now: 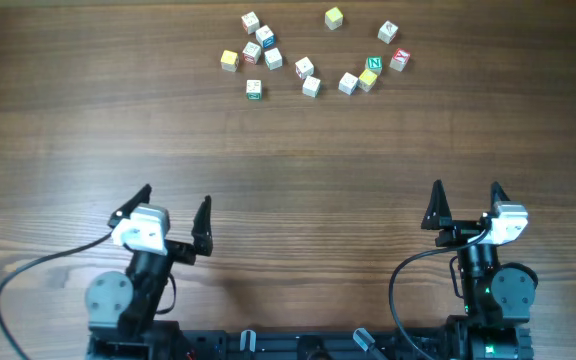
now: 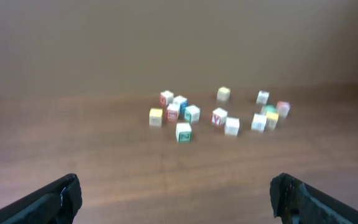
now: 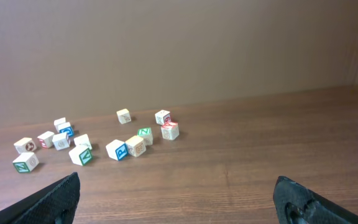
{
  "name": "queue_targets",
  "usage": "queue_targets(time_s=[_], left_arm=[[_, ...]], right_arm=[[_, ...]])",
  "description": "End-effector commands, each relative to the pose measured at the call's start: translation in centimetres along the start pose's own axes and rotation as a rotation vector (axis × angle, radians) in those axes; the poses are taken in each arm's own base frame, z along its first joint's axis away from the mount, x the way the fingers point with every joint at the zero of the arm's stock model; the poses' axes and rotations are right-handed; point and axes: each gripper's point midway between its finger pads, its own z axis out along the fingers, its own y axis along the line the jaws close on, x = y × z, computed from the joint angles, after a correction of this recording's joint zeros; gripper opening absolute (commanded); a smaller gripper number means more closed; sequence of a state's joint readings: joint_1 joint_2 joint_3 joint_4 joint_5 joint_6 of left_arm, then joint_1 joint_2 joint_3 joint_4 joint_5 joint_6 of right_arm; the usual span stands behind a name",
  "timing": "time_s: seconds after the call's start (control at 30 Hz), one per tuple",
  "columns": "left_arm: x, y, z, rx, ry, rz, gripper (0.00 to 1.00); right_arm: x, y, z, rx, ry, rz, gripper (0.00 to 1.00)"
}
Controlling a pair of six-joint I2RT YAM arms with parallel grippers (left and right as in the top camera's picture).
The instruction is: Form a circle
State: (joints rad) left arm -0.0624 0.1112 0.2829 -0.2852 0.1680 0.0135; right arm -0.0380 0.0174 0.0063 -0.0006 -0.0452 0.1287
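The overhead camera looks straight down on the counter from well above, with the arm bases at the bottom edge and the letter cubes small near the top. The left wrist camera sits low behind the left pincer, facing forward across the wood toward a plain wall; its picture is blurred and its fingers fill the bottom corners. The right wrist camera rides likewise behind the right pincer, sharper, with the cubes left of centre. All three views share the cube scatter
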Motion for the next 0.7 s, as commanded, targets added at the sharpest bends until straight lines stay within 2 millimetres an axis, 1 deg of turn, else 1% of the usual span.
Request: queue_targets(time_s=[0.0,0.13,0.2,0.23,0.33,0.47,0.57,0.6,0.67], left_arm=[[-3.8,-0.6,-0.1,0.025,0.019,-0.045,1.0],[-6.8,-1.6,0.6,0.07,0.091,-0.098,1.0],[-8.8,-2.2,1.2,0.104,0.137,-0.109,1.0],[-9.4,-2.2,1.6,0.106,0.159,-0.116,1.0],[-11.6,-2.0,3.6,0.096,0.267,-0.165,1.0],[-13.2,-1.6,7.0,0.085,0.399,-0.199,1.0],[-14.4,-1.7,8.8,0.085,0.475,-0.212,1.0],[-15.2,-2.1,9.7,0.099,0.5,-0.214,1.0],[-16.4,-4.1,11.3,0.195,0.51,-0.223,1.0]], right_arm=[[-0.2,0.4,-0.1,-0.022,-0.008,-0.015,1.0],[-0.2,0.4,-0.1,-0.022,-0.008,-0.015,1.0],[-0.2,0.4,-0.1,-0.022,-0.008,-0.015,1.0],[-0.2,0.4,-0.1,-0.022,-0.008,-0.015,1.0],[-0.2,0.4,-0.1,-0.022,-0.008,-0.015,1.0],[-0.2,0.4,-0.1,-0.022,-0.008,-0.015,0.99],[-0.2,0.4,-0.1,-0.022,-0.008,-0.015,1.0],[-0.2,0.4,-0.1,-0.022,-0.008,-0.015,1.0],[-0.2,0.4,-0.1,-0.022,-0.008,-0.015,1.0]])
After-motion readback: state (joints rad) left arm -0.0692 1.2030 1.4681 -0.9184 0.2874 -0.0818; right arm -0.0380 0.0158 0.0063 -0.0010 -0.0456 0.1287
